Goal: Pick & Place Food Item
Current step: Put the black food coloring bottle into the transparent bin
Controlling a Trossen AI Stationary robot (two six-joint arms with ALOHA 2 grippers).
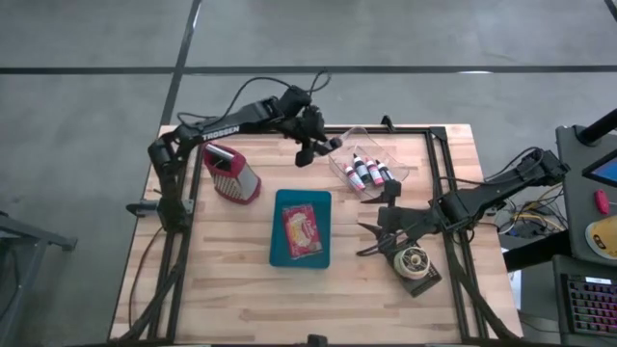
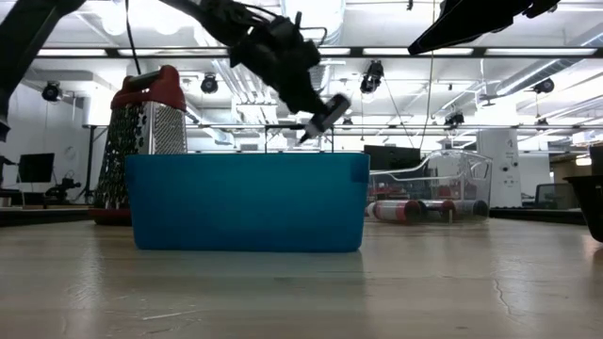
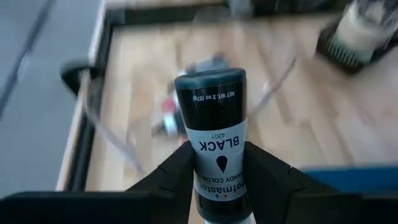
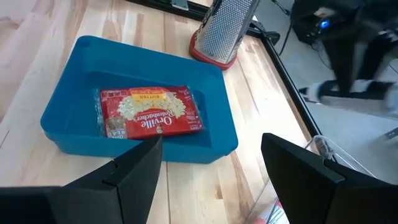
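My left gripper (image 1: 307, 149) is shut on a small bottle of black food colour (image 3: 211, 106), held in the air just left of a clear plastic box (image 1: 352, 135) at the table's far side. The bottle also shows in the low view (image 2: 322, 113), slanting. Several more small bottles (image 1: 368, 172) lie in the box. A red popcorn packet (image 1: 302, 231) lies flat in a blue tray (image 1: 280, 231) at mid table. My right gripper (image 1: 366, 238) is open and empty, right of the tray, which it faces in the right wrist view (image 4: 74, 99). My left gripper pinches the bottle's labelled body (image 3: 219, 163) between its two fingers (image 3: 177, 168), one on each side. The bottle's dark end (image 3: 210, 82) sticks out past the fingertips. The bottle is lifted clear of the table and the box, slanting downward.
A red-topped metal grater (image 1: 231, 173) stands left of the tray, near the left arm. A round black-and-metal object (image 1: 415, 262) lies at the table's right, under the right arm. A black frame rail (image 1: 439, 183) runs along the table's right side. Bare wood lies near the front edge.
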